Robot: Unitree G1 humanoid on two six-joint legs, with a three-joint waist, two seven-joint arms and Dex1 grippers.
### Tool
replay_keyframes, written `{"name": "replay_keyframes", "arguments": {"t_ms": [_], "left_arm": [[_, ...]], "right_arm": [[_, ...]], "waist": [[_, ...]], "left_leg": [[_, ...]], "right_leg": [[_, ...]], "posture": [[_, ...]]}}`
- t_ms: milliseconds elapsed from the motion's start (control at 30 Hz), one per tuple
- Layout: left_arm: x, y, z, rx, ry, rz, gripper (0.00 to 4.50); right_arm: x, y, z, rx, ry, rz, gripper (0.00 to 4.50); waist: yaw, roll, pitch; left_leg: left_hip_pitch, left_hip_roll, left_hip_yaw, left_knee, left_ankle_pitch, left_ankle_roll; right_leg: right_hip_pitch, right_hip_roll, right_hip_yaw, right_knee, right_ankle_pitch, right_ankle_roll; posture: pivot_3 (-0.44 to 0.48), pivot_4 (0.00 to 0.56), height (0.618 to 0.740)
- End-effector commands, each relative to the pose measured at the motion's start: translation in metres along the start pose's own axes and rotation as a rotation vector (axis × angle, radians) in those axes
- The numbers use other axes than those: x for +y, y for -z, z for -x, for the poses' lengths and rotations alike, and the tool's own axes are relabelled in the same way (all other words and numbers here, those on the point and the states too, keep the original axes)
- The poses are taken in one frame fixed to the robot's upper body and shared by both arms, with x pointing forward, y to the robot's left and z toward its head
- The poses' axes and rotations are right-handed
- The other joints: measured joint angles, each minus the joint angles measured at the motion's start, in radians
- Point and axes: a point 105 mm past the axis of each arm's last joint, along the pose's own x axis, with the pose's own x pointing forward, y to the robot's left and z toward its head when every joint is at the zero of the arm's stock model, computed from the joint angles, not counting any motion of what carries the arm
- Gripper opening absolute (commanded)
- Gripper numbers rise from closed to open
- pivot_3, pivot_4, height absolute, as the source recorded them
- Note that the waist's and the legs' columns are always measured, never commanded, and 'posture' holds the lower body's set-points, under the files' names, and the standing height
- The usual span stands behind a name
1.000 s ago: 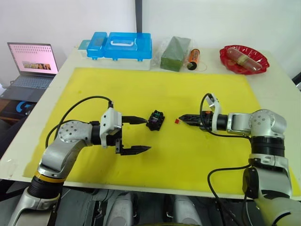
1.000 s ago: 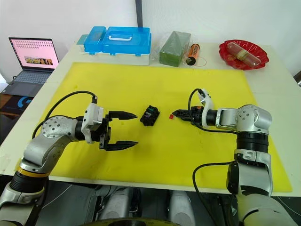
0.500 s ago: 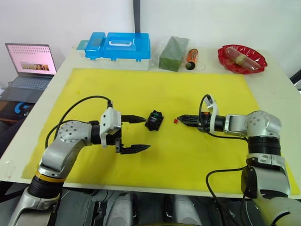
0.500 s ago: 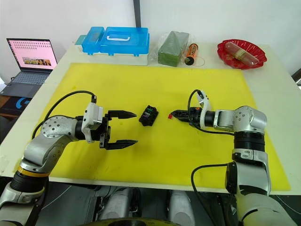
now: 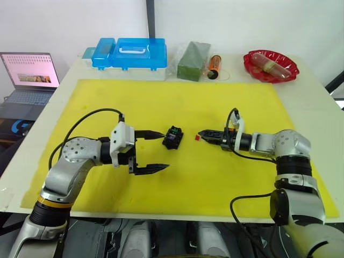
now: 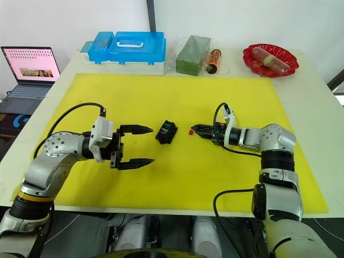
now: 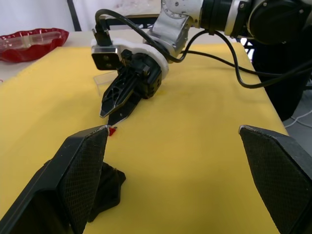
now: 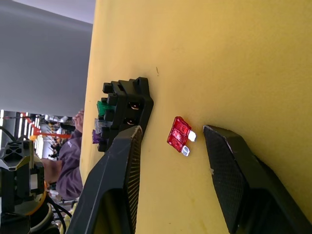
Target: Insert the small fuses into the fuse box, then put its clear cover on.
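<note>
Centrally on the yellow mat (image 5: 177, 102) covering the white worktop (image 5: 317, 102) lies the small black rectangular plastic fuse box (image 5: 172, 137), its long axis running diagonally, the far end angled toward the robot's right. In the right wrist view it sits upright on the mat with a green fuse (image 8: 103, 107) and a purplish fuse (image 8: 97, 138) seated in it, sticking up out of its top face.

Just beside the fuse box, toward the right arm, the tiny red plastic blade fuse (image 8: 179, 135) lies flat on the mat, apart from the box. Its two metal blades point toward the right hand (image 5: 204, 134), so its long axis lines up roughly with that hand's reach. The right hand's two black fingers are parted, one on either side of the red fuse, not touching it.

The left hand (image 5: 158, 151) sits on the other side of the fuse box, fingers wide apart and holding nothing; its farther fingertip lies very near the box.

Along the far edge of the worktop stand a blue plastic case with a handle (image 5: 129, 52), a dark green wrapped block (image 5: 190, 53), an orange cylinder (image 5: 213, 65) and a red dish (image 5: 267, 62). An open laptop (image 5: 26, 75) sits off the worktop's left side
</note>
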Motion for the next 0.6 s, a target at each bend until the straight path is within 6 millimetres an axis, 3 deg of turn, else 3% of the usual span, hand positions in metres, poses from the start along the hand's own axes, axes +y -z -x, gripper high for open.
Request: {"name": "replay_keyframes", "arguments": {"t_ms": [33,533,600], "left_arm": [[0.001,-0.007,-0.004,-0.011,0.02,-0.035,4.5],[0.002,-0.013,-0.005,-0.014,0.028,-0.035,4.5],[0.001,-0.014,-0.005,-0.014,0.029,-0.036,4.5]], "right_arm": [[-0.001,0.014,-0.011,0.056,-0.022,-0.025,2.07],[-0.005,0.027,-0.021,0.113,-0.006,0.025,2.07],[-0.013,0.026,-0.021,0.102,0.036,0.045,1.76]], "waist": [[0.0,0.0,0.0],[-0.002,0.0,0.0],[-0.002,0.0,0.0]], "left_leg": [[0.0,0.0,0.0,0.0,0.0,0.0],[0.0,0.0,0.0,0.0,0.0,0.0],[0.0,0.001,0.0,0.0,0.0,0.0]], "right_leg": [[0.0,0.0,0.0,0.0,0.0,0.0],[0.0,0.0,0.0,0.0,0.0,0.0],[0.0,0.001,0.001,0.0,0.0,0.0]], "posture": [[0.0,0.15,0.74],[0.0,0.15,0.74],[0.0,0.15,0.74]]}}
